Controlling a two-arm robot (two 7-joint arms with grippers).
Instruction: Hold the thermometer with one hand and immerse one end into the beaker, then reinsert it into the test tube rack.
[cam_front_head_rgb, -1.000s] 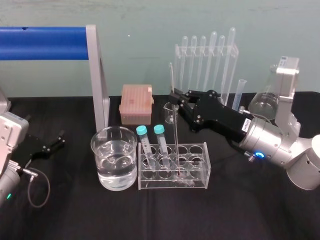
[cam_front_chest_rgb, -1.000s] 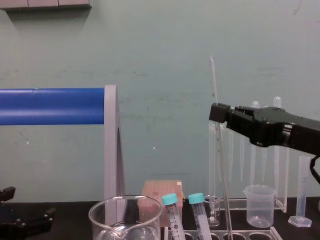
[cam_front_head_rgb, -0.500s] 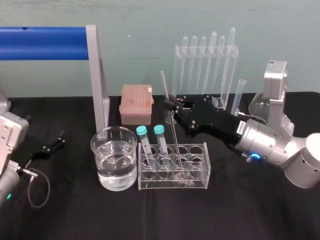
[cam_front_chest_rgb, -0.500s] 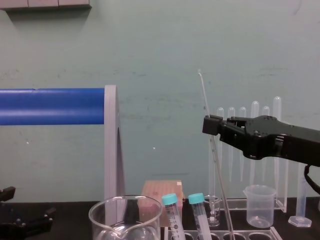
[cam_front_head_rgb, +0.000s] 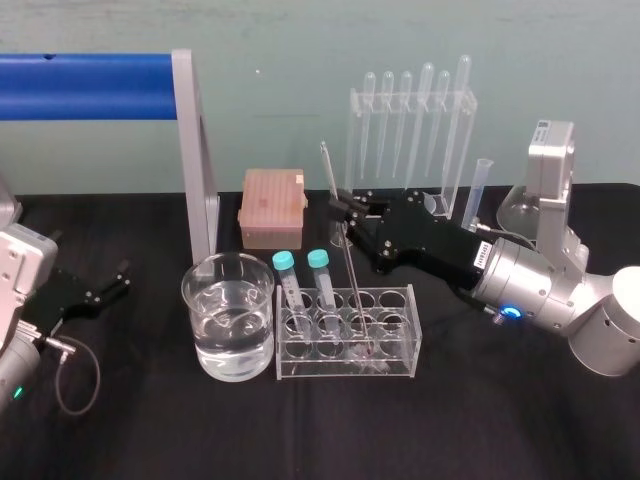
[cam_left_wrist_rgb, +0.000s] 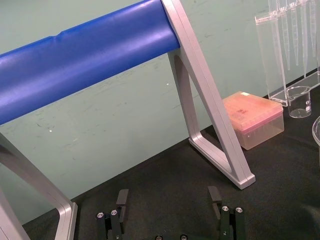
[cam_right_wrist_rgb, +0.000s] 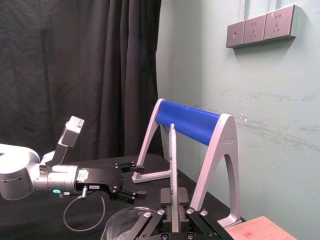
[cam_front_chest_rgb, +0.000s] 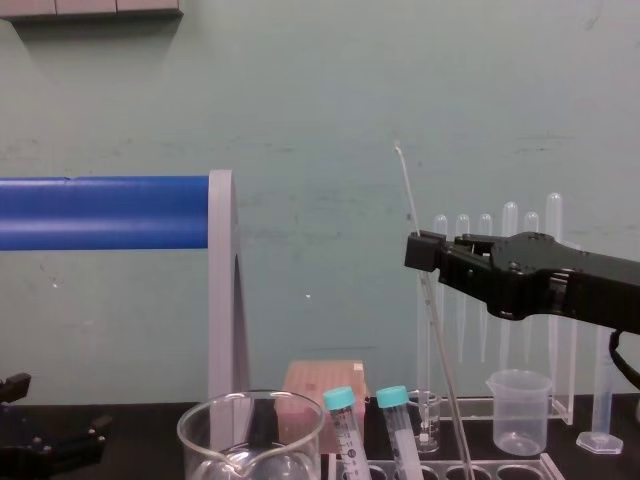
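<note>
I have my right tool (cam_front_head_rgb: 345, 207) clamped on the thermometer (cam_front_head_rgb: 350, 272), which leans with its lower end down in the test tube rack (cam_front_head_rgb: 405, 300), just beside the part-filled beaker (cam_front_head_rgb: 192, 300), while my left tool (cam_front_head_rgb: 95, 293) sits spread wide at the worktop's (cam_front_head_rgb: 150, 430) left.

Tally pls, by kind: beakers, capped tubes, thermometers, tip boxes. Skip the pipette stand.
Beakers: 3 (large glass beaker, small plastic beaker, tiny glass beaker)
Capped tubes: 2
Thermometer: 1
Tip box: 1
Total: 7
</note>
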